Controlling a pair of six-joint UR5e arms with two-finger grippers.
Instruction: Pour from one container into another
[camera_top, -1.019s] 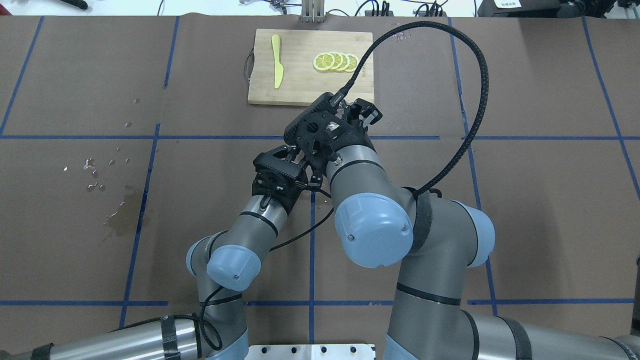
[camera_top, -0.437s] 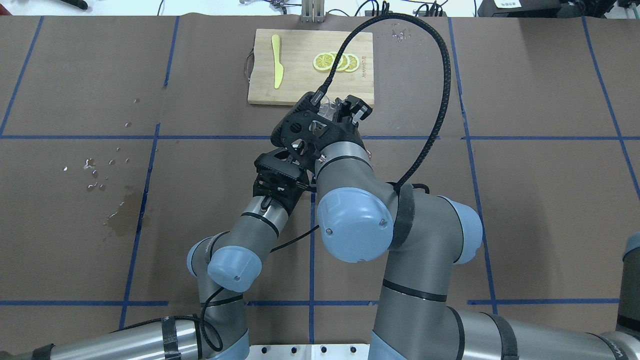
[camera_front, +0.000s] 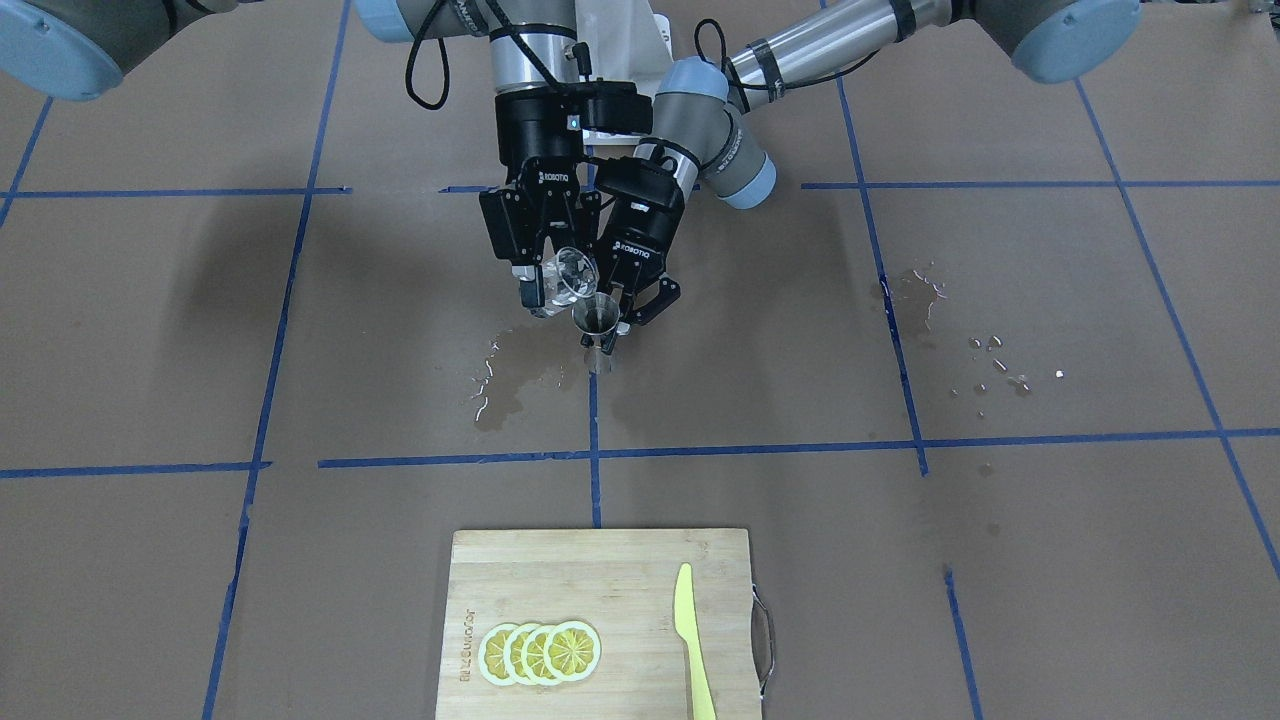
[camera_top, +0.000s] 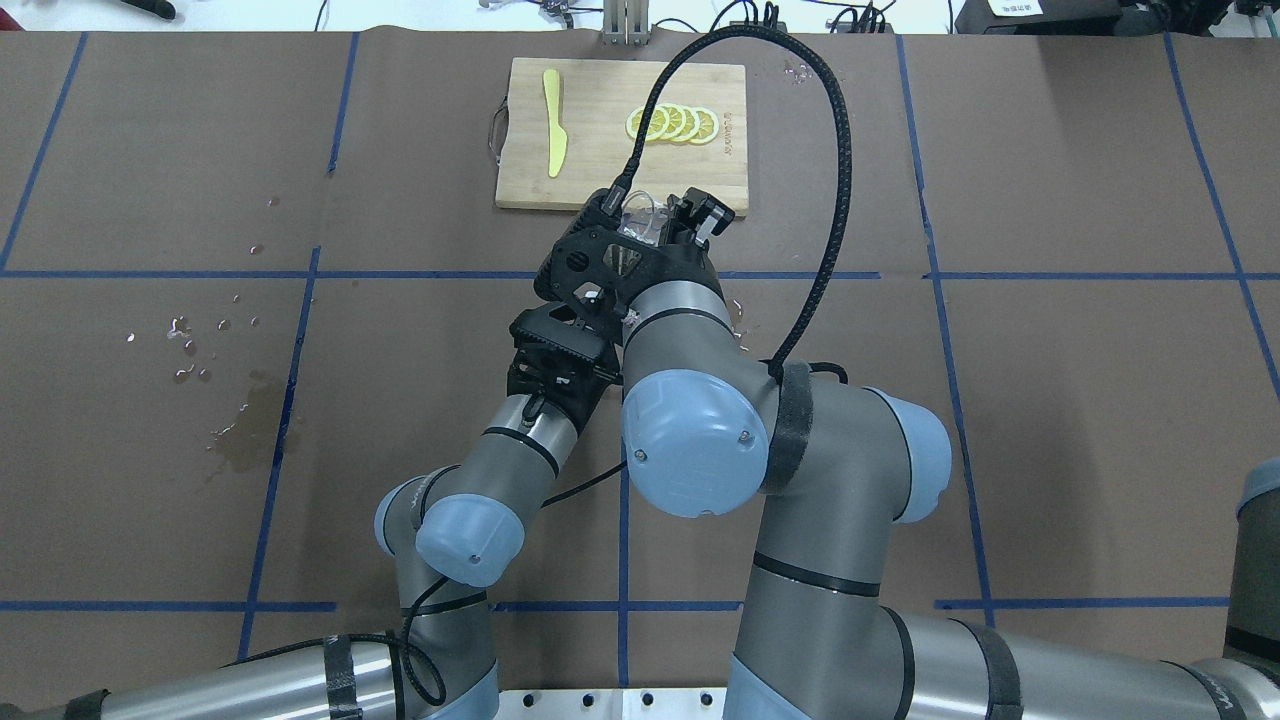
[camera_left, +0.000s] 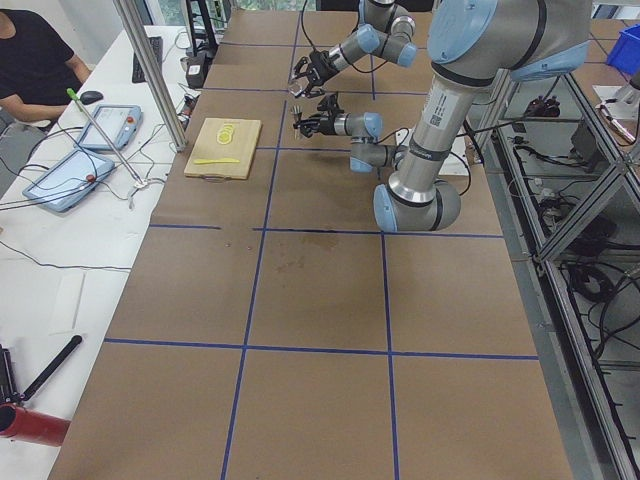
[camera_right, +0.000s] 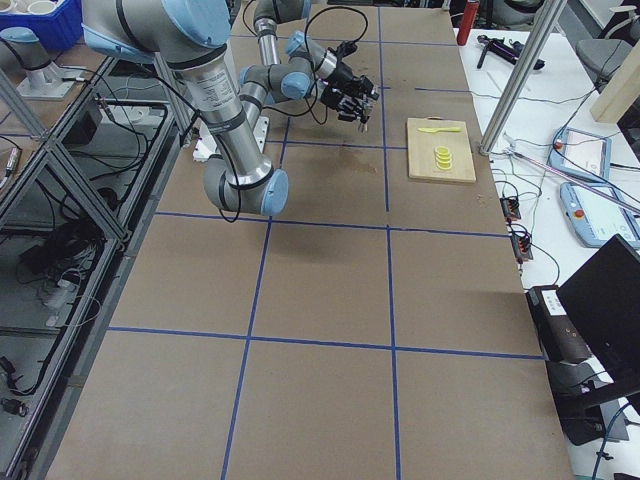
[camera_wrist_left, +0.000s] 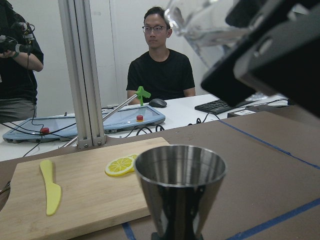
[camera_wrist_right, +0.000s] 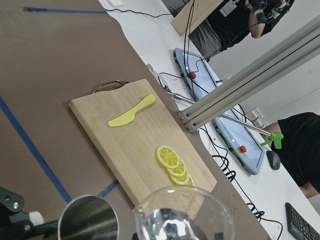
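Observation:
The clear glass tumbler (camera_front: 570, 275) is tilted, its mouth turned toward the steel jigger (camera_front: 598, 318) just below and beside it. My right gripper (camera_front: 545, 280) is shut on the tumbler. My left gripper (camera_front: 620, 332) is shut on the jigger's lower half and holds it upright. The left wrist view has the jigger (camera_wrist_left: 180, 185) in the middle, with the tilted tumbler (camera_wrist_left: 205, 25) above its rim. The right wrist view looks down on the tumbler's rim (camera_wrist_right: 182, 217) and the jigger's mouth (camera_wrist_right: 89, 217). From overhead, the tumbler (camera_top: 640, 215) peeks past the right wrist; the jigger is hidden.
A water puddle (camera_front: 515, 380) lies on the brown table by the jigger, and droplets (camera_front: 990, 360) lie further off. A wooden cutting board (camera_front: 600, 580) carries lemon slices (camera_front: 540, 652) and a yellow knife (camera_front: 690, 640). People sit beyond the table's far edge.
My right arm has shifted only slightly, tipping the tumbler further. The left arm has stayed still.

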